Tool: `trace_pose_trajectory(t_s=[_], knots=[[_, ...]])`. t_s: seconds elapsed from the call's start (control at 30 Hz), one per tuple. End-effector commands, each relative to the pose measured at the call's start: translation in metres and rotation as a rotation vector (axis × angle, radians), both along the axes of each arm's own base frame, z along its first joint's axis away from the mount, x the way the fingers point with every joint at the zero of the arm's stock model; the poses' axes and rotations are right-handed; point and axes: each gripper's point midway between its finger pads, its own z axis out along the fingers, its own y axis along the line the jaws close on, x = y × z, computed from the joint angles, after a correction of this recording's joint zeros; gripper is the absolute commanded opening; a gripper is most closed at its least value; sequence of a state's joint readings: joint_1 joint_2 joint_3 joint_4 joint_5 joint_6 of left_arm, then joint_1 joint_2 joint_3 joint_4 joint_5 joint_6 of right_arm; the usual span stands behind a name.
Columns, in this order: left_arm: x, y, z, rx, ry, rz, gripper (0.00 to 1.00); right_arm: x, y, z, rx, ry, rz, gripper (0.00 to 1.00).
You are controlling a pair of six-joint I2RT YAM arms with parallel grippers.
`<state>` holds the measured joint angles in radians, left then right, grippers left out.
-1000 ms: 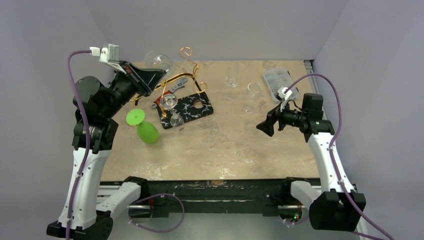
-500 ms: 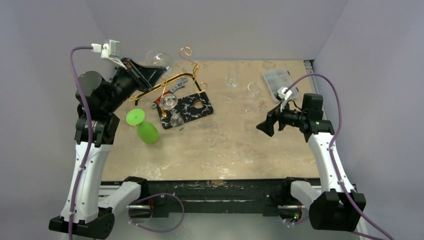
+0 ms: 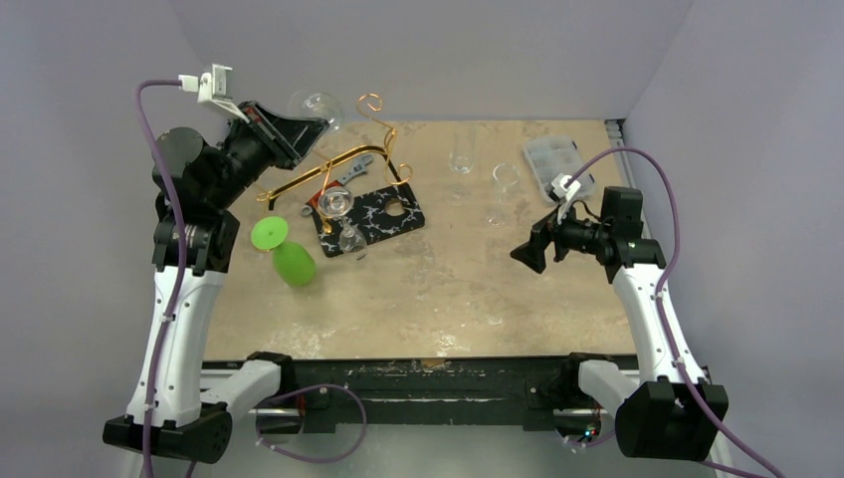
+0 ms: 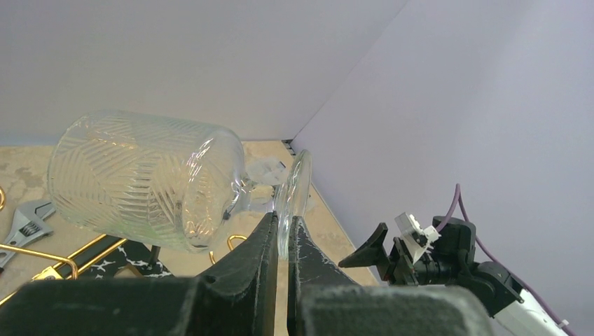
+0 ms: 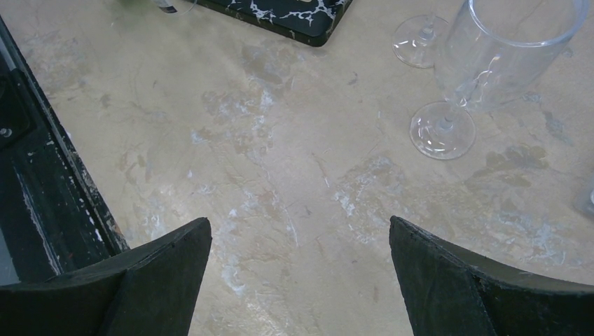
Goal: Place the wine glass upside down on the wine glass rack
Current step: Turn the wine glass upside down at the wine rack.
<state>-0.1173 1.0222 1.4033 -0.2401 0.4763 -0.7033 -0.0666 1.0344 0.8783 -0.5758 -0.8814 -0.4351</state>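
Clear wine glass (image 4: pixel 140 178) pinched sideways in raised left jaws; right jaws gape empty.

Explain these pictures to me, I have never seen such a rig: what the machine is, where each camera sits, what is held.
Two robot arms stand at the near edge of a table. The wide picture looks down from above and behind them; the other two come from a camera on each wrist. The left gripper is shut on the foot of a patterned wine glass, held on its side in the air near the gold wine glass rack. The right gripper hangs open over the table. Also there: a black veined board, a green glass, clear glasses and a wrench.
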Motion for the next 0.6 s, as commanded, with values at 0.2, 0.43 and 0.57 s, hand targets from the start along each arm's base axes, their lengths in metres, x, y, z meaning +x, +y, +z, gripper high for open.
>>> trace_pose_trajectory(t_s=[0.2,0.43,0.57], knots=[[0.035,0.023,0.047,-0.091,-0.117,0.062,0.00,-0.001,0.002,0.008,0.002,-0.033,0.022,0.96],[0.089,0.027,0.036,-0.196,-0.059,-0.039,0.00,-0.001,0.001,0.008,0.000,-0.033,0.023,0.96],[0.120,0.034,0.026,-0.231,-0.018,-0.055,0.00,0.000,0.001,0.007,-0.003,-0.031,0.026,0.96]])
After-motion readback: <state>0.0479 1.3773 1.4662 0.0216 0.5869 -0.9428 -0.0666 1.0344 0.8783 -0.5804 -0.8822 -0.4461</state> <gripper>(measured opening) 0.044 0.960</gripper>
